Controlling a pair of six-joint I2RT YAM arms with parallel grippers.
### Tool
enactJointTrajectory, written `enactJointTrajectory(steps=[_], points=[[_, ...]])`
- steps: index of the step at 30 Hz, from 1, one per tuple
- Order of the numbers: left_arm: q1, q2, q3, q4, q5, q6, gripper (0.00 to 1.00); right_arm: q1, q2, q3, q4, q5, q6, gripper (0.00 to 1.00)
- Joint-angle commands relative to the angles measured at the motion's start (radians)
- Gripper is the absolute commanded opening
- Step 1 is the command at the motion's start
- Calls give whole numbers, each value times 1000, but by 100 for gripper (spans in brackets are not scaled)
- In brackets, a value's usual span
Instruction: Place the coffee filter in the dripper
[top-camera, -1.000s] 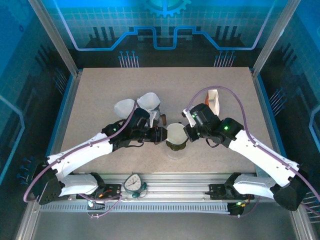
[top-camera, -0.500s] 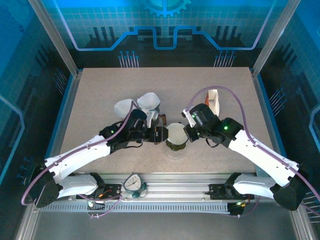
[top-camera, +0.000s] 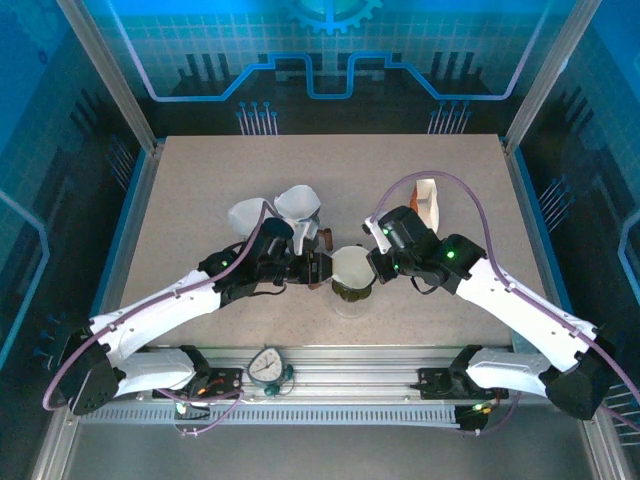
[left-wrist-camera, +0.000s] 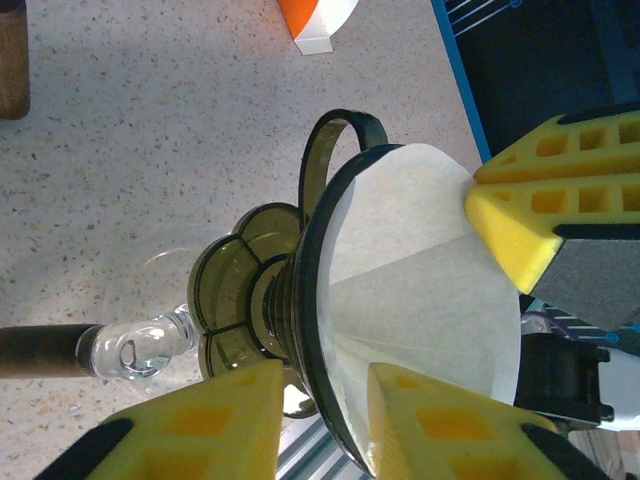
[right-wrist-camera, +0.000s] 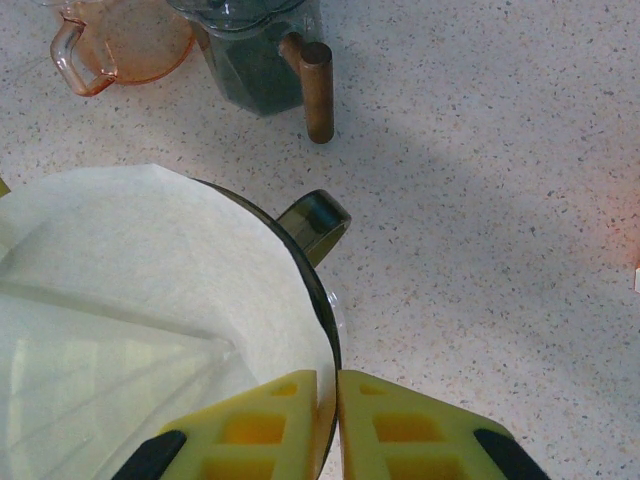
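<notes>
Top view: dripper (top-camera: 352, 291) sits mid-table (top-camera: 200, 180) on a glass server, coffee filter (top-camera: 352, 265) already inside the cone. Left gripper (top-camera: 320, 270) is against the rim on one side and right gripper (top-camera: 377, 266) on the other. Spare white filters (top-camera: 298, 203) lie behind the left arm.

Left wrist: the filter fills the cone and its top edge stands just proud of the rim. The left gripper's jaws straddle the dripper wall, one finger (left-wrist-camera: 200, 425) outside, the other over the paper. There's a narrow gap, and I can't tell if it's clamped or merely around the wall. The right gripper's finger (left-wrist-camera: 512, 228) touches the far rim. The glass server (left-wrist-camera: 140, 350) shows below.

Right wrist: the right gripper is clenched on the dripper rim, with the paper edge pinched in too. The loop handle (right-wrist-camera: 315, 222) is just beside it. A pink pitcher (right-wrist-camera: 120, 45) and a dark server (right-wrist-camera: 265, 60) sit further back.

Handling, judged: the filter is thin paper, nearly weightless and floppy. It creases or tears if squeezed hard, and it springs off the wall. Pinch only the top edge or seam, with a light press. The dripper looks stiff and light, perched on glass, so it's tippy. Hold it by the rim or handle.
</notes>
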Motion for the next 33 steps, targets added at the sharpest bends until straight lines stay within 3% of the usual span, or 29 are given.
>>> enactJointTrajectory(steps=[1, 4, 5, 8, 10, 16, 33], points=[[3, -2, -15, 6, 17, 7, 26, 20, 5, 26, -23, 10, 7, 13], [3, -3, -16, 5, 19, 6, 25, 21, 1, 35, -23, 17, 4, 16], [3, -3, -16, 5, 17, 6, 25, 22, -2, 40, -22, 24, 3, 23], [3, -3, -17, 6, 16, 7, 26, 25, -10, 56, -13, 42, -2, 56], [2, -2, -17, 7, 17, 6, 27, 27, 4, 68, -10, 32, -6, 67], [2, -3, -20, 8, 12, 5, 28, 30, 97, 87, 1, -10, -20, 74], [4, 5, -26, 14, 15, 5, 28, 33, 239, 49, 21, -8, -37, 76]])
